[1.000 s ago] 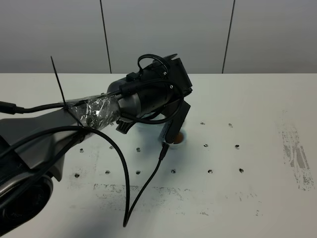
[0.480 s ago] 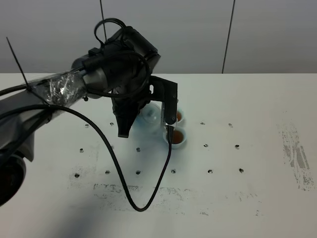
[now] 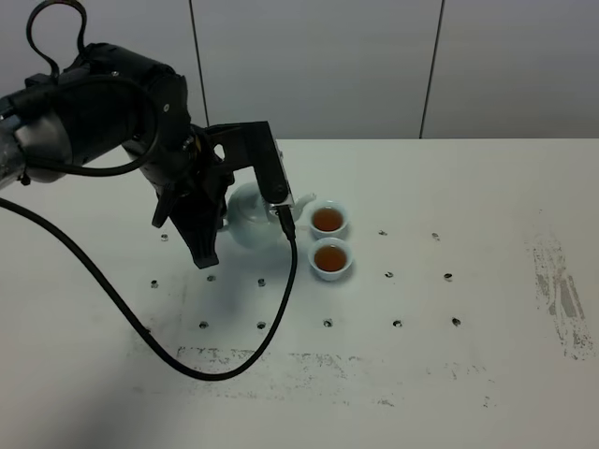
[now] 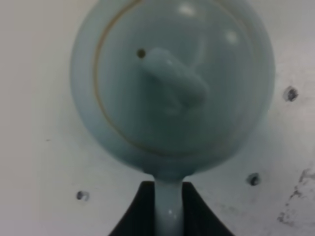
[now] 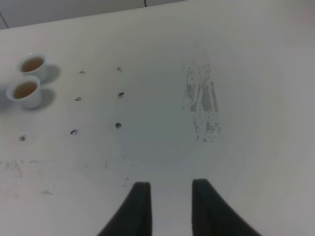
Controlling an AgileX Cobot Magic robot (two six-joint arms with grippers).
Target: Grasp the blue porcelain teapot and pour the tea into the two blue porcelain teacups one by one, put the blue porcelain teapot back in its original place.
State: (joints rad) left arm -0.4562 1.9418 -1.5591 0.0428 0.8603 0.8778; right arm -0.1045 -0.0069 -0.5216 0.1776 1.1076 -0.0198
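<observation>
The blue porcelain teapot (image 3: 248,213) is held upright just left of the two blue porcelain teacups, its spout toward them. The left wrist view shows its knobbed lid (image 4: 172,83) from above. My left gripper (image 3: 223,220) is shut on its loop handle (image 4: 168,216), which sits between the two dark fingers (image 4: 135,216). I cannot tell whether the pot touches the table. The far teacup (image 3: 328,219) and the near teacup (image 3: 329,258) both hold brown tea; they also show in the right wrist view (image 5: 33,64) (image 5: 24,91). My right gripper (image 5: 170,206) is open and empty over bare table, out of the exterior view.
The white table (image 3: 449,187) has rows of small screw holes and dark scuff marks at the right (image 3: 562,290) and along the front (image 3: 309,360). A black cable (image 3: 234,360) hangs from the left arm and loops over the table in front of the teapot.
My left arm has swung back to the left with the teapot, from over the cups to upright beside them. Both cups have come into view with tea in them.
</observation>
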